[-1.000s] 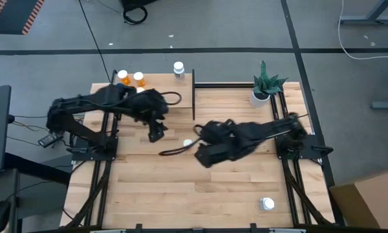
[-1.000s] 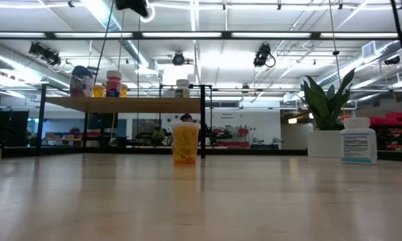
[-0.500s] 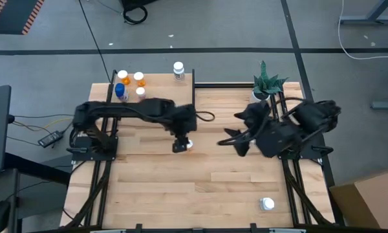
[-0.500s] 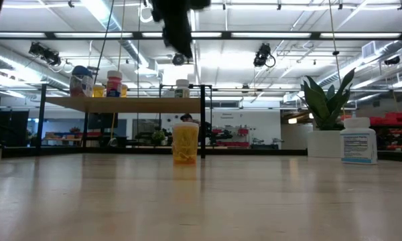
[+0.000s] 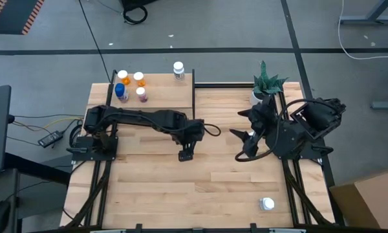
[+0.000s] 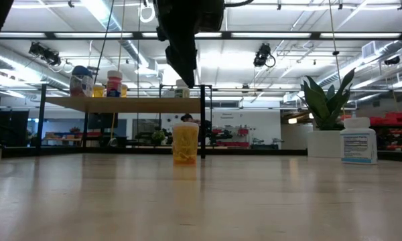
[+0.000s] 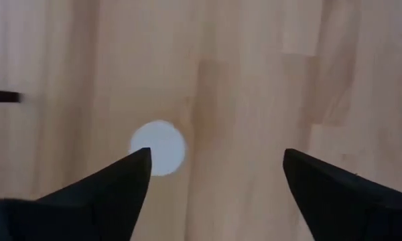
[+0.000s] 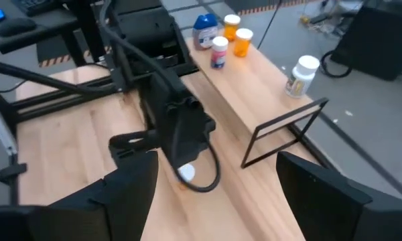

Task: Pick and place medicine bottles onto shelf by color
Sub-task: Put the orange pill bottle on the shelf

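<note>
The left gripper (image 5: 185, 154) hangs over the middle of the table with its two dark fingers (image 7: 100, 194) spread wide and nothing between them, pointing straight down. That pose suits a drop onto the bottle below it. Directly beneath, a white cap (image 7: 158, 147) shows from above, nearer one finger than the other, so the pincer looks to need a small sideways shift before it can close around it. In the low view that cap belongs to an orange bottle (image 6: 185, 142) standing upright on the tabletop, under the hanging gripper and in front of the shelf (image 6: 120, 104). Beyond the pincer, toward the far left of the table, the shelf already carries a blue bottle (image 5: 120, 92), two orange ones (image 5: 130, 77) and a pinkish one (image 5: 141, 94) grouped at one end, with a white bottle (image 5: 178, 69) alone at the other; judged from this, sorting is partly done. Away on the near side a further white bottle (image 5: 267, 204) waits. The right gripper (image 5: 240, 136) is drawn back beside the potted plant (image 5: 264, 84), fingers parted and empty, clear of the left arm's work.
</note>
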Controlling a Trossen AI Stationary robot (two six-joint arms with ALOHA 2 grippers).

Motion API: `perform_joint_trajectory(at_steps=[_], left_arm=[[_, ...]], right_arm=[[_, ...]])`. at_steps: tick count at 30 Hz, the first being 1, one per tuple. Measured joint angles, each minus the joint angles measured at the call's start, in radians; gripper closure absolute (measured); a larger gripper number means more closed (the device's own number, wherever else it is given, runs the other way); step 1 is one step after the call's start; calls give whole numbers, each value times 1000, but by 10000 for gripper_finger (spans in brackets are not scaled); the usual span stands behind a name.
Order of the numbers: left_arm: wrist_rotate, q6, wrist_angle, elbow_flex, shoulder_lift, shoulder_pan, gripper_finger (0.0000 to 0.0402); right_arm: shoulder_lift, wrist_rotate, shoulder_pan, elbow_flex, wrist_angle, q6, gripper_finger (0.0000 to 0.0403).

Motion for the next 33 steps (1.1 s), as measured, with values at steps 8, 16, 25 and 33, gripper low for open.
perform_joint_trajectory(at_steps=[8,16,25,33], left_arm=[[-69,49,-3,0,60,24,39],[-29,36,-60,0,130,37,44],[-63,0,-9,-1,147,37,44],[-90,-13,7,1,176,35,44]], right_arm=[[0,118,-4,0,0,36,91],[0,121,11,0,0,86,91],[0,125,10,0,0,84,91],[0,125,10,0,0,73,91]])
